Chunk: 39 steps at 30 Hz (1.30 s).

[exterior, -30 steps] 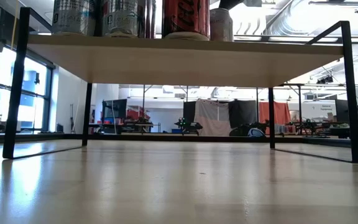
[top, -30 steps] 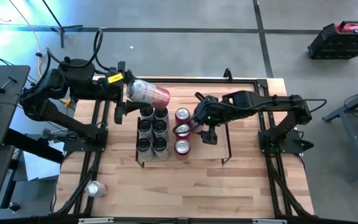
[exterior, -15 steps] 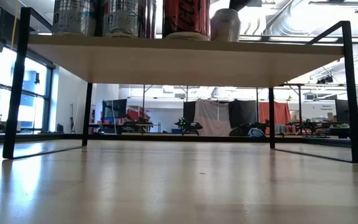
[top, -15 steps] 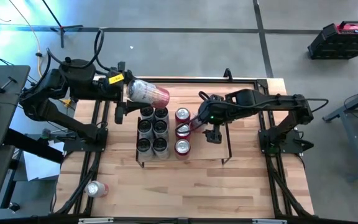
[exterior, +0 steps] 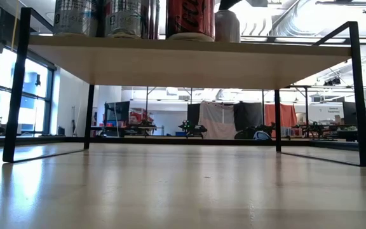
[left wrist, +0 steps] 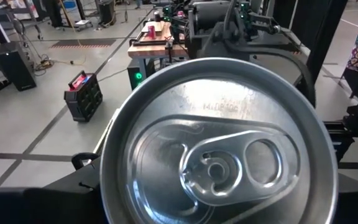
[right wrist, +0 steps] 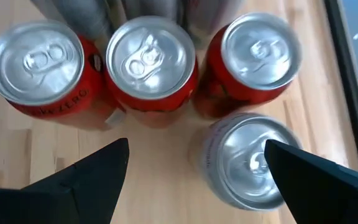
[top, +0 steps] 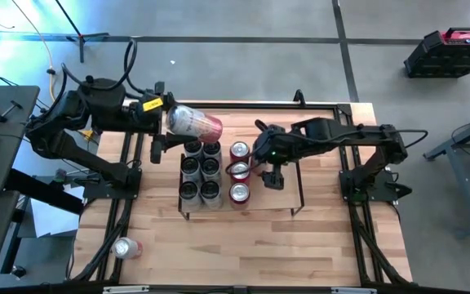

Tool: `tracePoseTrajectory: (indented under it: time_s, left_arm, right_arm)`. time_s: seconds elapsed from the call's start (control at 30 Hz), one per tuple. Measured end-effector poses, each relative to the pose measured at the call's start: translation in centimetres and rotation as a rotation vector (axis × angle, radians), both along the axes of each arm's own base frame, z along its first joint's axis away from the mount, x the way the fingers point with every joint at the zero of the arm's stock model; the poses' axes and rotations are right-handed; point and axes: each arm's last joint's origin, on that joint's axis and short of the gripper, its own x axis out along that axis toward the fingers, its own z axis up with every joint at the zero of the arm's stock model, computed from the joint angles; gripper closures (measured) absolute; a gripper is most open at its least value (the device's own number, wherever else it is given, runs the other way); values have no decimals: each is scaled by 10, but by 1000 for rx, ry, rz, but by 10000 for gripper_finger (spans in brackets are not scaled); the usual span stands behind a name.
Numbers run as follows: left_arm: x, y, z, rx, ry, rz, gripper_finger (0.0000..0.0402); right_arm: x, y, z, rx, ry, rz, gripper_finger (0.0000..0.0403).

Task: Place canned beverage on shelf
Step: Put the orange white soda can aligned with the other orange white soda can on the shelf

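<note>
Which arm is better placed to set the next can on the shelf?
Left. Its claw holds a pink can tilted just behind the shelf's can rows. The right claw is open and empty over the red cans.

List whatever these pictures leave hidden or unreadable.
Low view: tall red aluminium can on the light-wood shelf, top cut by the upper edge.
Left wrist view: left gripper fingers, behind the pink-and-silver drink can's lid.
Right wrist view: pale silver can, partly behind right gripper.
</note>
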Motion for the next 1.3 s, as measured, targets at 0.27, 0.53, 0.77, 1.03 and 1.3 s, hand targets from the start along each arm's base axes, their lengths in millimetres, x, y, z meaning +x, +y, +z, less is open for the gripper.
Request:
tracePoseTrajectory:
  time_s: [0.27, 0.53, 0.77, 1.03, 1.3]
  left_arm:
    - [-2, -3, 0, -1, -3, -18, 122]
    - [-2, -3, 0, -1, -2, -18, 122]
    - [-2, -3, 0, -16, -4, -14, 122]
    - [-2, -3, 0, -16, -4, -13, 122]
    - [-2, -3, 0, -13, -4, 2, 122]
  right_arm:
    - [-1, 0, -7, 12, 73, 10, 41]
    - [-10, 0, -5, -5, 121, 32, 41]
    - [-18, -1, 23, 9, 46, -8, 41]
    - [-15, 8, 20, 89, 51, 16, 41]
    - [9, 15, 31, 15, -201, 31, 41]
